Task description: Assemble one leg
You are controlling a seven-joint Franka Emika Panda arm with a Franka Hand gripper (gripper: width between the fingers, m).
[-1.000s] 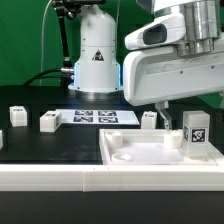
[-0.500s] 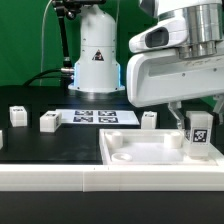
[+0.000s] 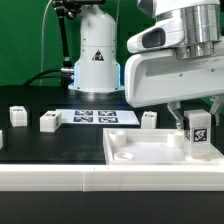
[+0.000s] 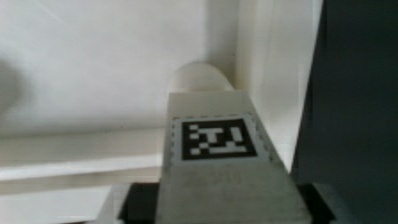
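My gripper (image 3: 193,112) is shut on a leg (image 3: 199,134), a small white post with a black-and-white tag on its face. It holds the leg upright over the right corner of the large white tray-like part (image 3: 150,160), low over its inside near the rim. In the wrist view the leg (image 4: 217,140) runs out from between my fingers (image 4: 135,200) toward the tray's inner corner (image 4: 107,110). Whether the leg's lower end touches the tray I cannot tell.
Four more small white legs stand on the black table: one at the exterior view's left edge (image 3: 17,115), one near it, one (image 3: 48,121) beside the marker board (image 3: 95,117), one (image 3: 149,119) behind the tray. The arm's white base (image 3: 97,55) stands at the back.
The gripper has closed on the leg over the tray corner. The tray has shifted slightly to the right.
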